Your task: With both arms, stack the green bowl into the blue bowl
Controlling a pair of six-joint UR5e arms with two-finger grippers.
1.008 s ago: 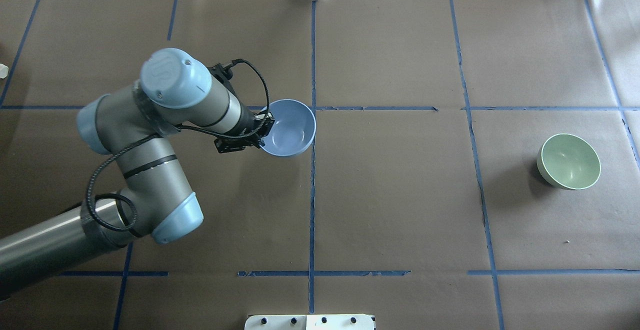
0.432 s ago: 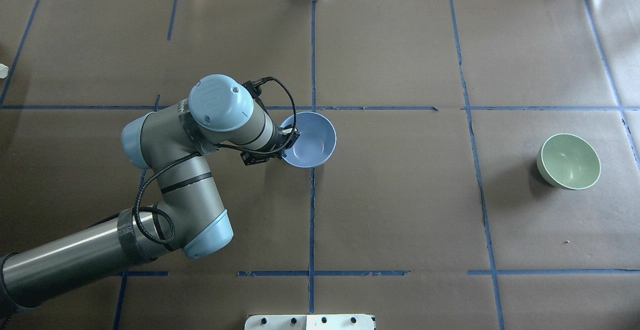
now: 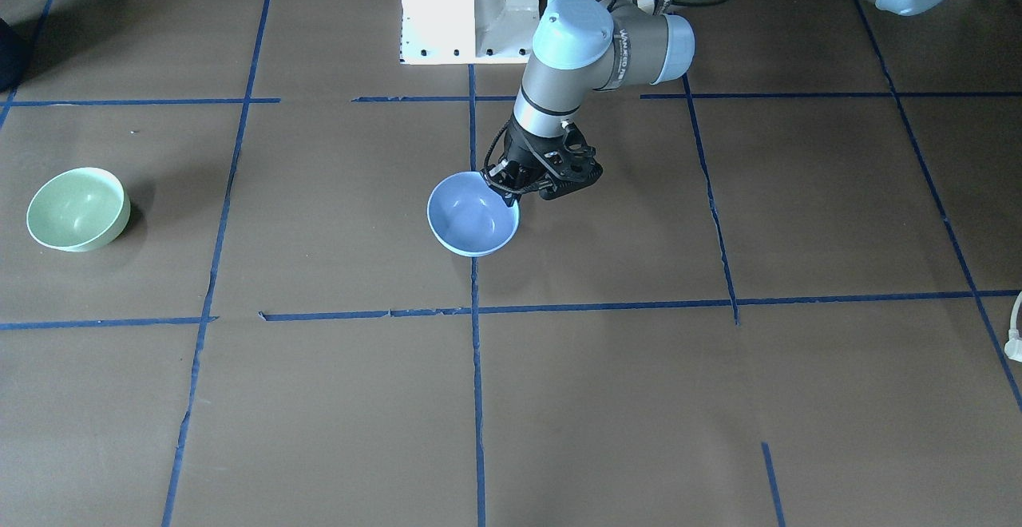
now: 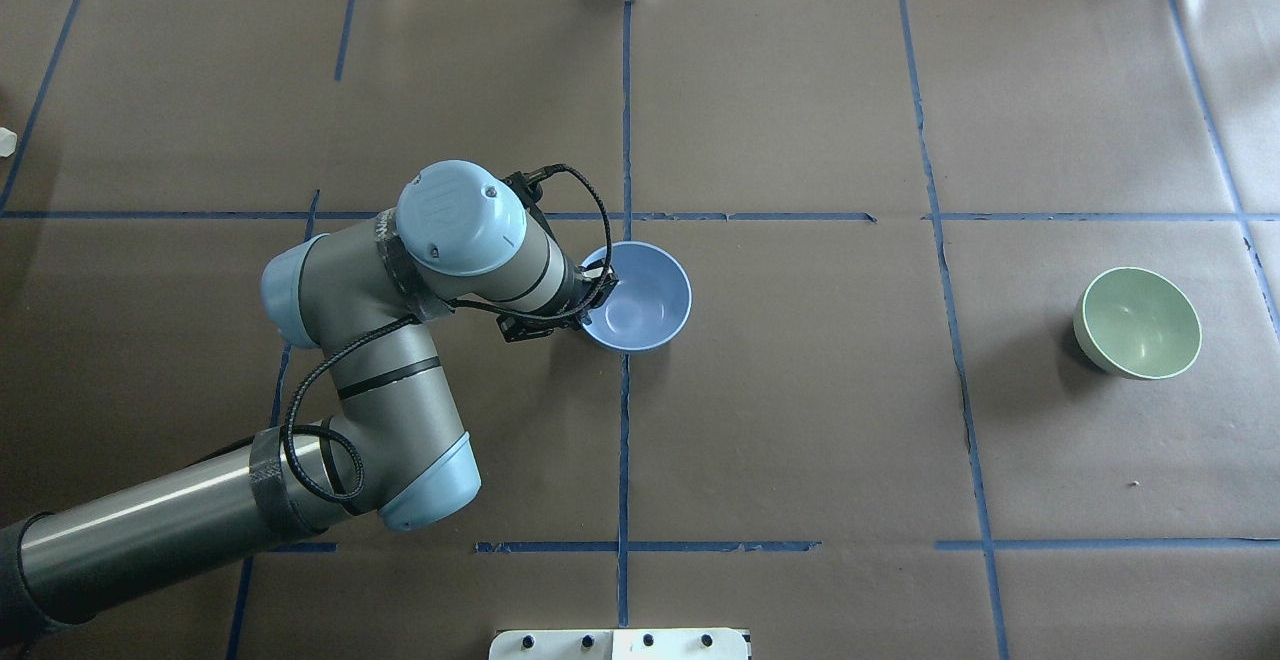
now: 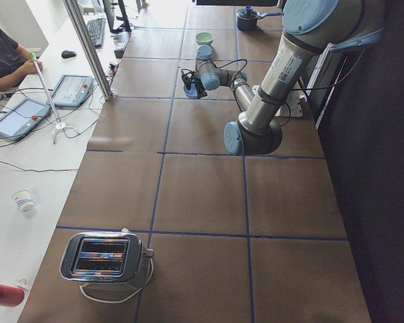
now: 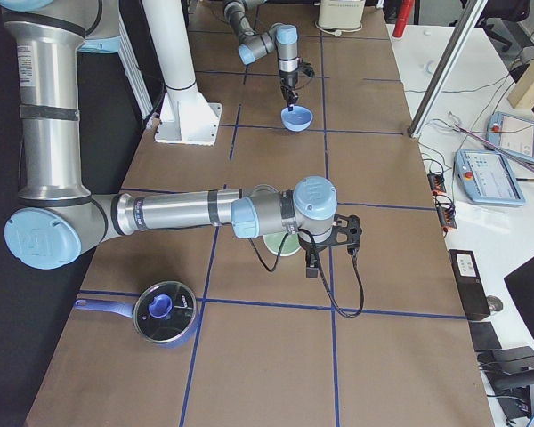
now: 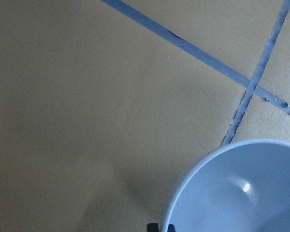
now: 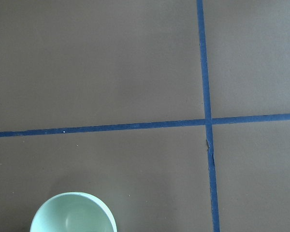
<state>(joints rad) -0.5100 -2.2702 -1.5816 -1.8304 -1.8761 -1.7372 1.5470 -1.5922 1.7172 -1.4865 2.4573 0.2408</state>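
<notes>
The blue bowl (image 4: 640, 298) sits upright near the table's centre line; it also shows in the front view (image 3: 471, 227) and the left wrist view (image 7: 241, 193). My left gripper (image 4: 598, 292) is shut on its rim on the side nearest my left arm, seen too in the front view (image 3: 506, 188). I cannot tell whether the bowl touches the table. The green bowl (image 4: 1138, 323) stands alone at the far right, also in the front view (image 3: 77, 209) and low in the right wrist view (image 8: 72, 213). My right gripper (image 6: 331, 238) shows only in the exterior right view, and it is open.
Blue tape lines grid the brown table paper. The white pedestal (image 3: 467, 8) stands at my base. A toaster (image 5: 104, 259) is at the table's left end and a lidded pot (image 6: 165, 311) at its right end.
My left arm has carried the blue bowl to the right, towards the centre line, and lowered it. The green bowl has not moved.
</notes>
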